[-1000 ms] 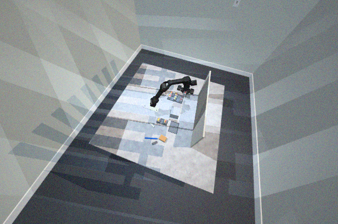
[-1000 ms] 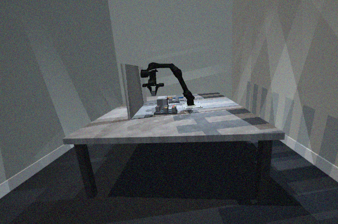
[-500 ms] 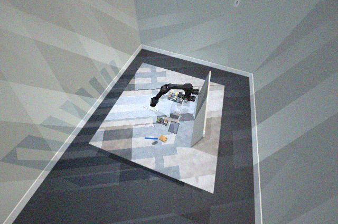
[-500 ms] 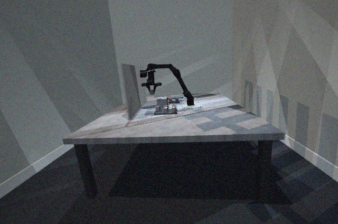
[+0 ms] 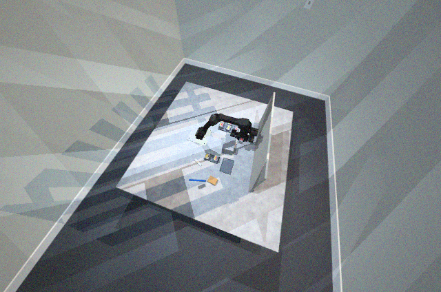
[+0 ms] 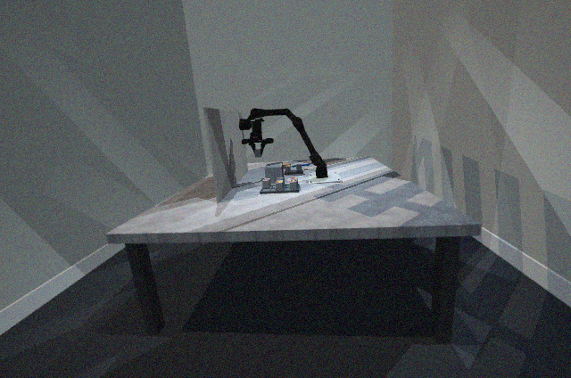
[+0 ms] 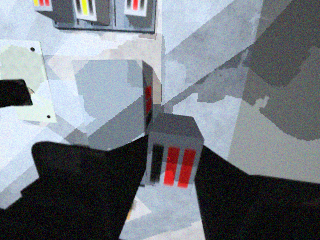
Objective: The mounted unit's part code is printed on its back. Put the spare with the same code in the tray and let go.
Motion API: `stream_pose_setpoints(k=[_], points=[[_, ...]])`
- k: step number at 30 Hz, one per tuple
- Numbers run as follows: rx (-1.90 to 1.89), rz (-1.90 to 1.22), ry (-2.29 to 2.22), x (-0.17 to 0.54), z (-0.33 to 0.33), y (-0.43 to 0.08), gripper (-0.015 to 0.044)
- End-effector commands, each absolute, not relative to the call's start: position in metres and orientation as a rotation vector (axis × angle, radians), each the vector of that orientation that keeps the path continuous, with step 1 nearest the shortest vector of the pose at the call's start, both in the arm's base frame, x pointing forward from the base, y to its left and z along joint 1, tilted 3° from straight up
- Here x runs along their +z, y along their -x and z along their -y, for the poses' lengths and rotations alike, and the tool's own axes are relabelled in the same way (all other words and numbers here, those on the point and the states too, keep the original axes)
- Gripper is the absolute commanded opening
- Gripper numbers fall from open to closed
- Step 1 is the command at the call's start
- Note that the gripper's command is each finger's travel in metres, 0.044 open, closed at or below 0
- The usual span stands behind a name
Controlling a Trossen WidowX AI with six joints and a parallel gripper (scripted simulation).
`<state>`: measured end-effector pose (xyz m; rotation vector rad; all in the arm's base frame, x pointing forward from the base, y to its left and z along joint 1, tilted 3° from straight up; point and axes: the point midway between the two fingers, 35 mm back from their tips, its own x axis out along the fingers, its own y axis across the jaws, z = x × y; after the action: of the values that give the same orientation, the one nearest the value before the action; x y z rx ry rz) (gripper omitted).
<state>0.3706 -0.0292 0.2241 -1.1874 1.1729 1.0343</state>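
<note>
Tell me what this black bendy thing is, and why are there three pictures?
That black bendy thing is a robot arm bolted to a table. At its end is a gripper, like a hand with two fingers.

The three pictures show the same moment from three cameras. One looks down from high up, one looks across from the side, and one sits on the arm's wrist, looking past the fingers.

The gripper is squeezing a small grey block with one black and two red stripes, lifted above the table. More striped blocks sit on the table below, beside a tall standing board. There is also a flat dark tray, a blue stick and a small orange square.
</note>
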Motion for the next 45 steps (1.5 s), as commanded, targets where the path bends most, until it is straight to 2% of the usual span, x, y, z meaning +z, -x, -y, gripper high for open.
stream_pose_setpoints(k=[1,29,45], points=[[1.034,-1.175,1.187,0.224,0.05,-0.368,0.0],[1.039,-1.198,1.224,0.224,0.211,-0.304,0.0],[1.041,-1.199,1.224,0.217,0.215,-0.305,0.0]])
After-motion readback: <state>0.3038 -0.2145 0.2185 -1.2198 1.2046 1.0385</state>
